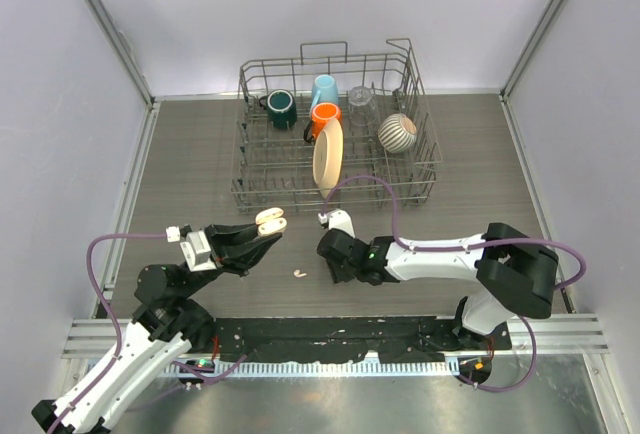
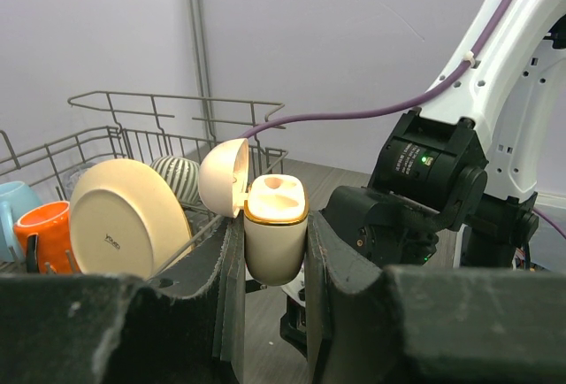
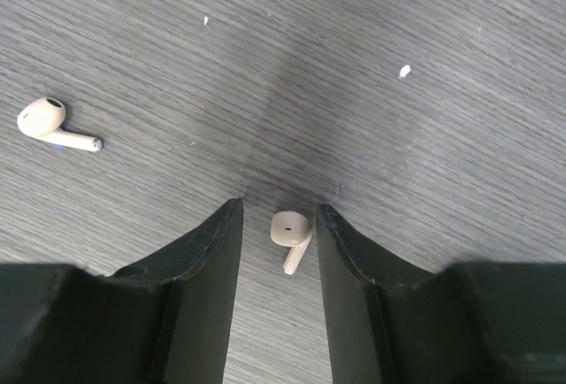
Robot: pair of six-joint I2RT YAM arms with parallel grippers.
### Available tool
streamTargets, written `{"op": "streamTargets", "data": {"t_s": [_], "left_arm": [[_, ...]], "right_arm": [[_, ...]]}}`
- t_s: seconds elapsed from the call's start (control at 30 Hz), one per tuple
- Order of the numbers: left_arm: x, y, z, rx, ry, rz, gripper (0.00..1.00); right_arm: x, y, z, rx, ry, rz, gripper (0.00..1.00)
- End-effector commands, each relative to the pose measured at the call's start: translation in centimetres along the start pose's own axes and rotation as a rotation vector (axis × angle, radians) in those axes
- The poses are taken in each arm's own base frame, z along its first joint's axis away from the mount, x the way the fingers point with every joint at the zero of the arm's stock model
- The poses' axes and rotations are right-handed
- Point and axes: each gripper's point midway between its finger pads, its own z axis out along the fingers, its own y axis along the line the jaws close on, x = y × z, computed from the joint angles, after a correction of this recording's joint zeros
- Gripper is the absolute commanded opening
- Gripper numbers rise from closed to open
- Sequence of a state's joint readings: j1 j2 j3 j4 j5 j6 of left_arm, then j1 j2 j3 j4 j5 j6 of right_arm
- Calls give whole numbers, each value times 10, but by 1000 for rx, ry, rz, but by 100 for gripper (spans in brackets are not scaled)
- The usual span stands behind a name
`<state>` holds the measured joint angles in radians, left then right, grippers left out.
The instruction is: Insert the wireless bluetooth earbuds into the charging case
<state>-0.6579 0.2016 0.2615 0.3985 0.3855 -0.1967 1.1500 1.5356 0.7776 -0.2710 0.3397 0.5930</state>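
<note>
My left tool point(image 2: 274, 227) clamped on the open charging case point(image 2: 276, 258), right tool point(image 3: 279, 208) parted astride an earbud point(image 3: 289, 231) on the tabletop point(image 3: 416, 145), second earbud point(image 3: 44, 119) at its ten o'clock

Our left arm's black two-finger gripper point(image 1: 268, 239) points toward two o'clock, clamped on a cream rounded plastic case point(image 2: 274, 234). Our right arm's black gripper point(image 3: 279, 205) slants downward, jaws parted.
</note>
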Motion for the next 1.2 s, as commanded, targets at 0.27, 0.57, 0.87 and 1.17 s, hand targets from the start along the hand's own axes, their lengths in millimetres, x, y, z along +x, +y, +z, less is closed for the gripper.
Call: {"op": "streamTargets", "data": {"t_s": [0.27, 0.57, 0.87, 1.17], "left_arm": [[-16, 1, 2, -4, -37, 36, 0], [-15, 2, 3, -4, -35, 34, 0], [-15, 1, 3, -4, -35, 34, 0], [-17, 1, 3, -4, -36, 35, 0]], "right_arm": [[-7, 2, -4, 5, -8, -24, 44], [-5, 4, 0, 4, -2, -6, 36], [-3, 3, -1, 6, 1, 14, 33], [-6, 2, -3, 15, -10, 17, 14]]}}
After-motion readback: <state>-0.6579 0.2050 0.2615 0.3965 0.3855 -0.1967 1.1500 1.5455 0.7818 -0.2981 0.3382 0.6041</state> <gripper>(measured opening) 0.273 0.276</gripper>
